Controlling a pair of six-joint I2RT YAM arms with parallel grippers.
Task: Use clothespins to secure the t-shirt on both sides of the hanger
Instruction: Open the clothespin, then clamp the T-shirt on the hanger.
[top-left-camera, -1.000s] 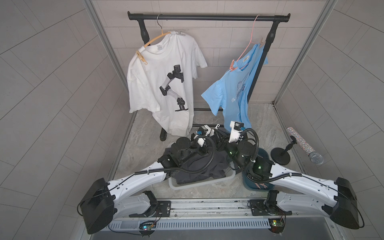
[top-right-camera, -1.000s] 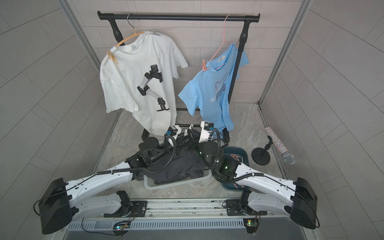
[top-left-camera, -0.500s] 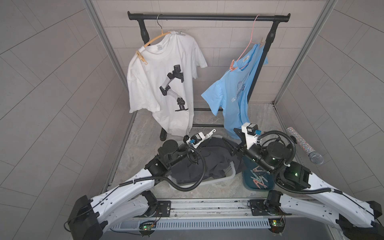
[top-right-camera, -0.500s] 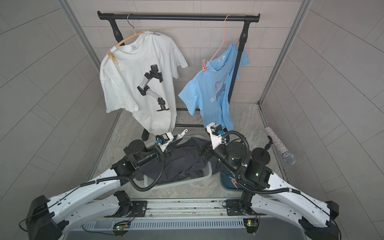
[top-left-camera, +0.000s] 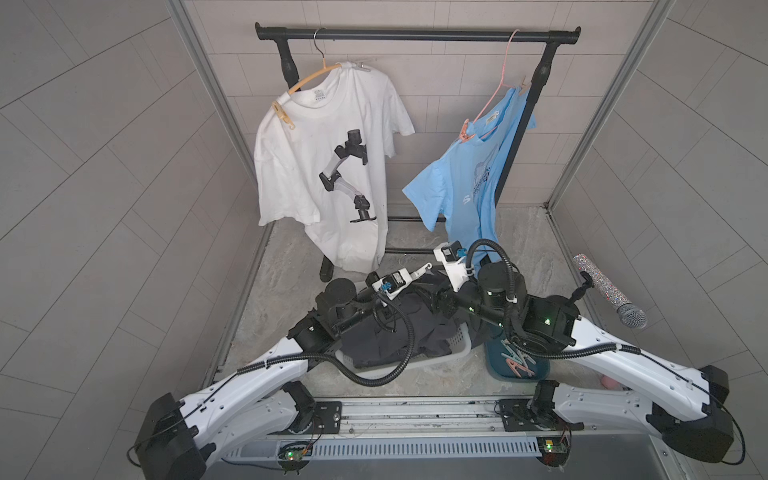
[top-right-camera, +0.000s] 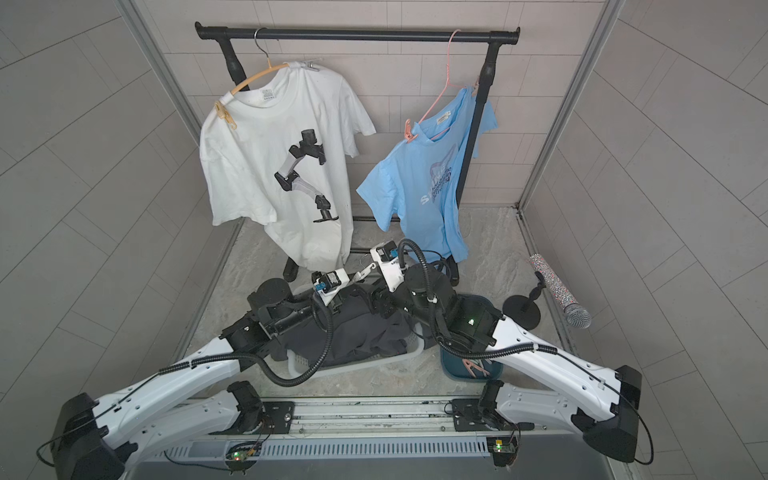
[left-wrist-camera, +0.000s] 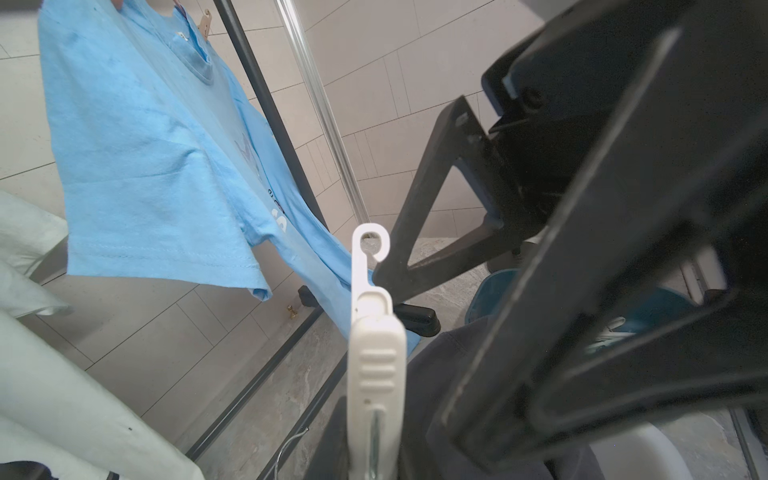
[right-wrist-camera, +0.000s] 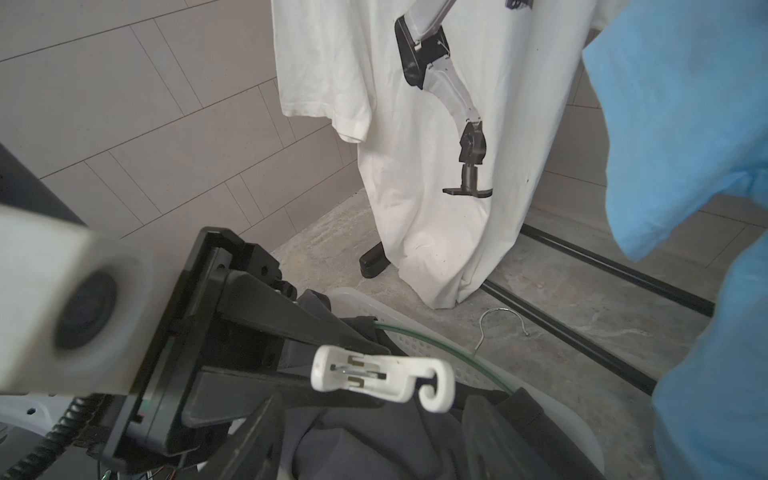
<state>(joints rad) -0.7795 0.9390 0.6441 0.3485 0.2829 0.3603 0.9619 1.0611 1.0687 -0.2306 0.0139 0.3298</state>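
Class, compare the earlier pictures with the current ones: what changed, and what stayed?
The right gripper opened and swung out to its own side, then came back beside the left gripper, which still clamps the white clothespin. The white shirt, blue shirt, rack and basket stayed as they were.

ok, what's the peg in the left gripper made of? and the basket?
Peg: white moulded plastic, smooth satin finish, ribbed grip; a metal spring glints inside. Basket: likely white plastic, slightly translucent, with a perforated wall.
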